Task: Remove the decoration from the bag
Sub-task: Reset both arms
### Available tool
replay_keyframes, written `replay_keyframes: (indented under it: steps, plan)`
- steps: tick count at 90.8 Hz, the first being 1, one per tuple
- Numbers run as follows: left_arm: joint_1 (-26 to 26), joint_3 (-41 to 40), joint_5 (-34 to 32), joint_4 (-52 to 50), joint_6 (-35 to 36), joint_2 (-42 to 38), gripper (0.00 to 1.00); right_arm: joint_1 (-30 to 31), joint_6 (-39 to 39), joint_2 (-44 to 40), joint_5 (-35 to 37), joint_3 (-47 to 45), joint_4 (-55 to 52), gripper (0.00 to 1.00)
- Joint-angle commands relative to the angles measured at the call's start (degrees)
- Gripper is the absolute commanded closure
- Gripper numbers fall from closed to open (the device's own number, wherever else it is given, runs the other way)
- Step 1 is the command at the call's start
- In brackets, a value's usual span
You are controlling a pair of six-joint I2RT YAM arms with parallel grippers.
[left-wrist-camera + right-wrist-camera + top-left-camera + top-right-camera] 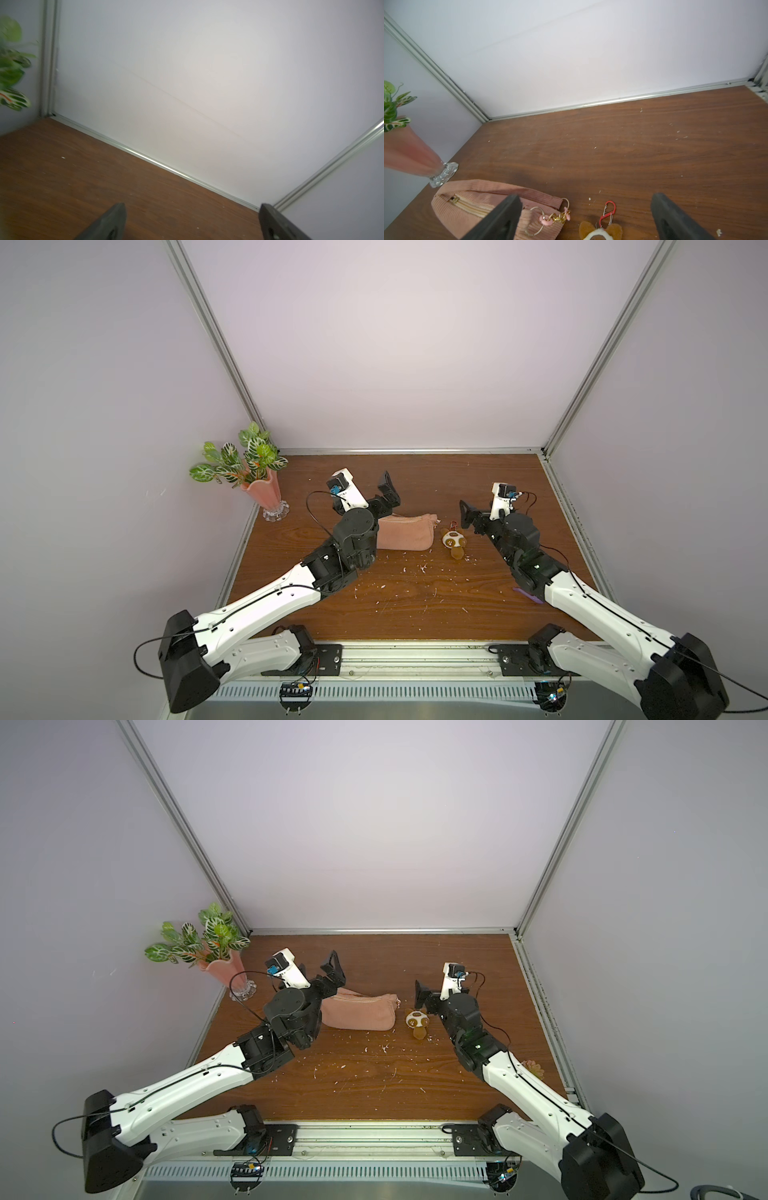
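Both the left gripper and right gripper are hovering, fingers spread apart and empty, mid-frame over a flecked wooden counter enclosed by pale walls.

Both top views: one stereo head, high at robot's side, looking down & fwd over whole table. Left wrist cam: low, aimed at back wall, plant just in frame. Right wrist cam: close over bag & decoration (both shared w/ top views).

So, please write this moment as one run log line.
decoration: detached, beside bag | left fingers: open, empty | right fingers: open, empty
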Motion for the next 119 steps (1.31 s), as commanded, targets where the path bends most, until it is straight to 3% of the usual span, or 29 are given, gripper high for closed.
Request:
replay_keyframes:
  steps: [1, 14, 31, 41, 61, 76, 97, 109, 119]
  plan:
    - [0.5, -1.8, -11.3, 4.5, 16.1, 0.8, 0.00, -2.2, -2.9, -3.1, 6.3, -3.0, 2.3, 0.01]
    - [1.8, -7.0, -14.1, 7.3, 18.2, -0.2, 0.00, -5.5, -6.2, -7.8, 13.7, -10.4, 10.1, 0.01]
    - [7.9, -15.5, -10.3, 4.1, 5.6, -8.8, 0.00, -8.7, -10.0, -10.5, 26.3, -18.1, 21.4, 0.00]
    - [11.4, -20.9, -9.2, 5.6, 3.8, -15.0, 0.00, -10.6, -13.6, -8.5, 28.7, -17.9, 21.3, 0.00]
    - [14.3, -27.1, -9.1, 7.5, 9.0, -20.6, 0.00, -15.0, -14.3, -5.4, 27.5, -19.5, 22.4, 0.00]
    - [16.7, -28.7, -6.5, 9.5, 11.8, -16.6, 0.00, -16.9, -14.6, -0.7, 26.3, -21.1, 28.0, 0.00]
    - [21.7, -30.2, -0.6, 17.2, 18.7, -5.0, 0.00, -17.6, -19.2, 11.9, 23.2, -22.5, 42.1, 0.00]
    - [27.8, -33.0, 4.6, 26.8, 23.3, 1.1, 0.00, -18.0, -20.3, 20.3, 22.7, -22.0, 47.8, 0.00]
    - [35.3, -35.1, 14.3, 31.9, 22.6, 4.5, 0.00, -18.7, -18.7, 22.5, 19.1, -21.2, 48.6, 0.00]
